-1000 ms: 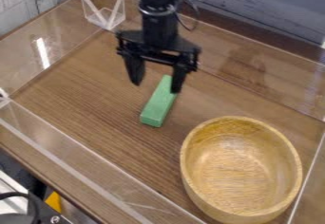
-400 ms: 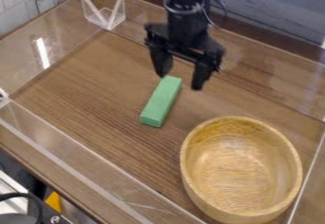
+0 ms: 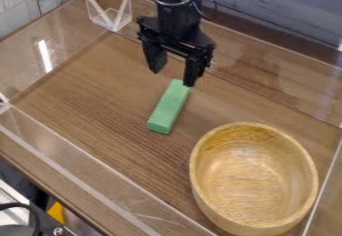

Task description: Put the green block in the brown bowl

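The brown bowl [image 3: 254, 185] is sitting nearest the camera, at the right of the view, and is keeping the same place as in the earlier pictures; nothing is showing inside it. The green block [image 3: 167, 107] is lying on the desk [image 3: 94, 105] just beyond and to the left of the bowl, well apart from it, and it too is holding its spot and its slant.

What is changing is the end effector [image 3: 178, 68]. Over the last second it is shifting and turning above the far end of the block, and its fingers are now standing wide apart, one to each side in the view, with nothing between them. More of the block's far end is showing than in the earliest picture.

For the task, this looks like lining up rather than gripping: the pick seems to be still ahead. The next move probably calls for bringing the fingers over the block's middle and lowering them astride its narrow sides. Closing from here would likely miss or catch only the far tip, and a skewed descent could push the block aside.
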